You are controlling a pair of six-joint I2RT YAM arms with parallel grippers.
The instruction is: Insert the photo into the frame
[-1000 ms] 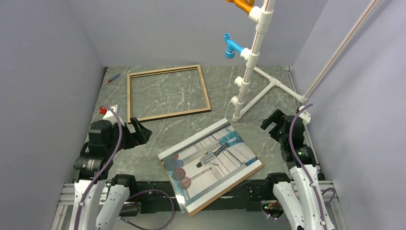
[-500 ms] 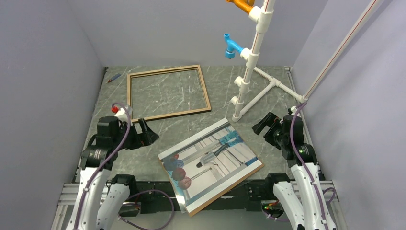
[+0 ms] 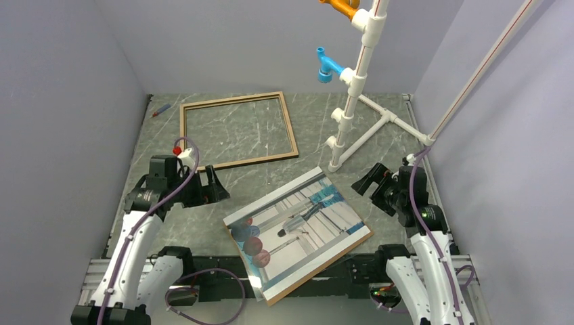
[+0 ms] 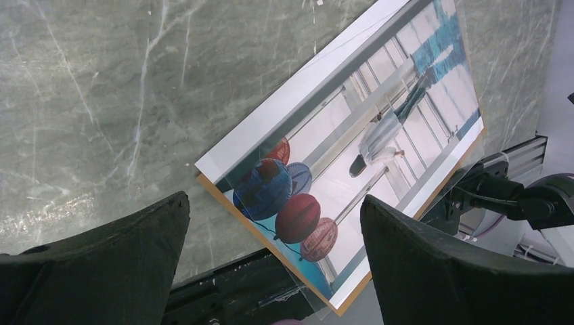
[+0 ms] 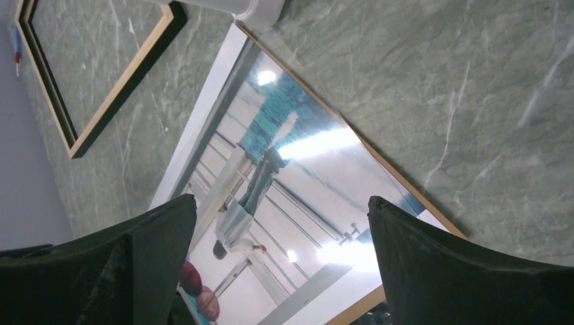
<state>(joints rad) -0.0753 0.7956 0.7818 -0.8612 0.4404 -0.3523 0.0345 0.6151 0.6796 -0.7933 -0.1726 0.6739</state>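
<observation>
The left tool (image 3: 218,187), jaws wide apart and empty, has moved right toward the photo (image 3: 298,227). The right tool (image 3: 371,180), equally spread, has edged left. The photo stays face up and askew at the table's (image 3: 271,177) near edge, between them. The frame (image 3: 290,128) lies unmoved, far left.
</observation>
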